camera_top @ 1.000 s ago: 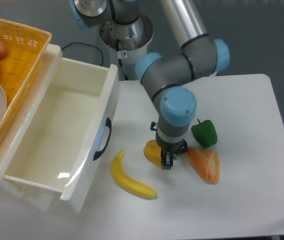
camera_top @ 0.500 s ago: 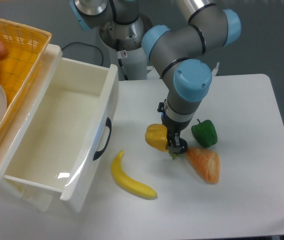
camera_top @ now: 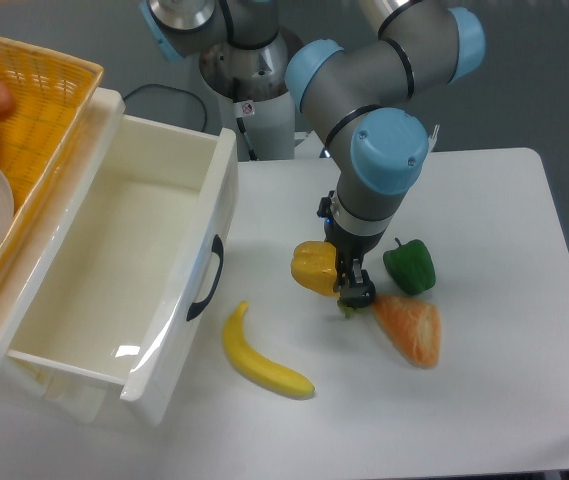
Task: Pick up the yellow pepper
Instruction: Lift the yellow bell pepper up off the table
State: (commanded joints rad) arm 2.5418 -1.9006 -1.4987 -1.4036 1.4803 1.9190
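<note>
Since half a second ago my wrist has barely shifted, and the yellow pepper sits marginally higher against my pincer. My pincer looks clamped on the pepper's right side, just left of the green pepper. It has cleared the table. Grasp seems done; the pepper is lifted.

A banana, green pepper and orange slice lie beside an open white drawer.
</note>
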